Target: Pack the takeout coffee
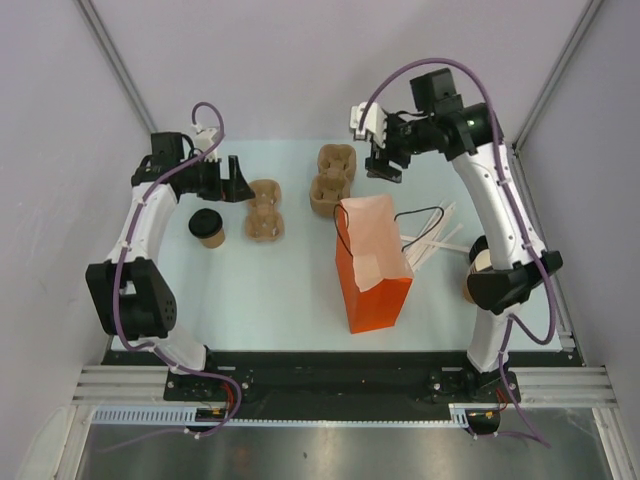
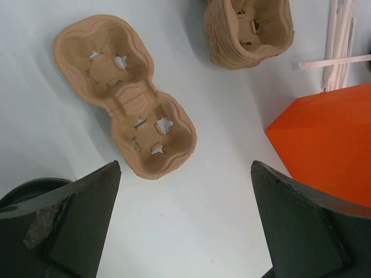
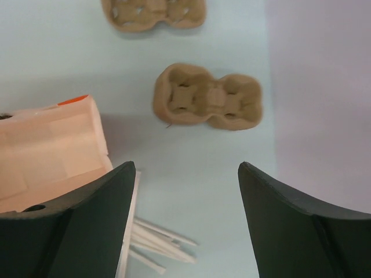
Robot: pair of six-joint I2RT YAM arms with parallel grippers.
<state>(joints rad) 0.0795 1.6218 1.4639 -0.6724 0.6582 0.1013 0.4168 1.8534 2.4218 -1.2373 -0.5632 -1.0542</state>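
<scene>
The takeout coffee, a small tan cup with a black lid, stands upright on the table at the left. Only the edge of its lid shows in the left wrist view, behind the left finger. A single brown two-cup carrier lies just to its right, and it also shows in the left wrist view. My left gripper hovers open and empty behind the cup and beside the carrier's far end; in its own view the jaws stand wide over bare table. My right gripper is open and empty, raised beside the carrier stack.
A stack of pulp carriers sits at the back centre. An open orange paper bag stands mid-table, with white straws to its right. A stack of lidless cups is partly hidden behind the right arm.
</scene>
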